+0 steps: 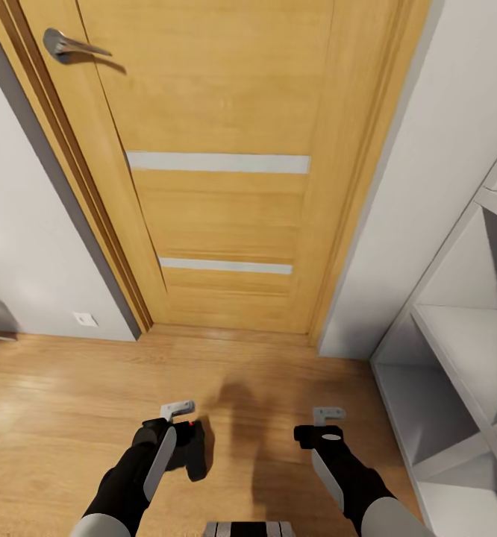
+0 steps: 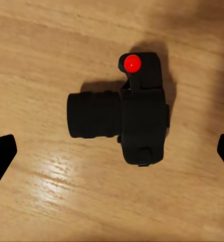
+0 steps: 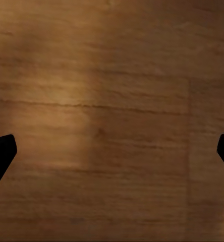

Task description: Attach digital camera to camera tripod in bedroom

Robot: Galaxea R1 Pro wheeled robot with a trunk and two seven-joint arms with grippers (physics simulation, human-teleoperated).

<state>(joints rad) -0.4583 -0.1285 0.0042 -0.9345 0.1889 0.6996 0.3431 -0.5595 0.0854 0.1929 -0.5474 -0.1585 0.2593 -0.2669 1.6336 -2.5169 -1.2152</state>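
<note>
Head view: closed wooden door [image 1: 226,164] straight ahead, two pale horizontal strips across it, metal lever handle [image 1: 73,46] at upper left. Grey walls either side; small white wall socket [image 1: 85,319] low on the left wall. White open shelving unit [image 1: 457,365] at the right edge. Light wood floor [image 1: 62,418] below.

Both arms reach forward and down over the floor. Left tool [image 1: 175,418] sits directly above the digital camera [image 1: 189,447]; the arm covers part of the camera body, a red dot just showing. Right tool [image 1: 324,425] hangs over bare floor, well apart from the camera.

Left wrist view: digital camera [image 2: 124,118] lies on the floor planks, lens barrel pointing sideways, red dot on its top face, shadow beside it. Left tool [image 2: 112,151] is spread wide, its dark fingertips [image 2: 2,154] at the two picture edges, clear of the camera, not touching it.

Right wrist view: right tool [image 3: 112,151] likewise spread wide, fingertips [image 3: 1,154] at the edges, wood floor [image 3: 112,101] between them, nothing gripped.
</note>
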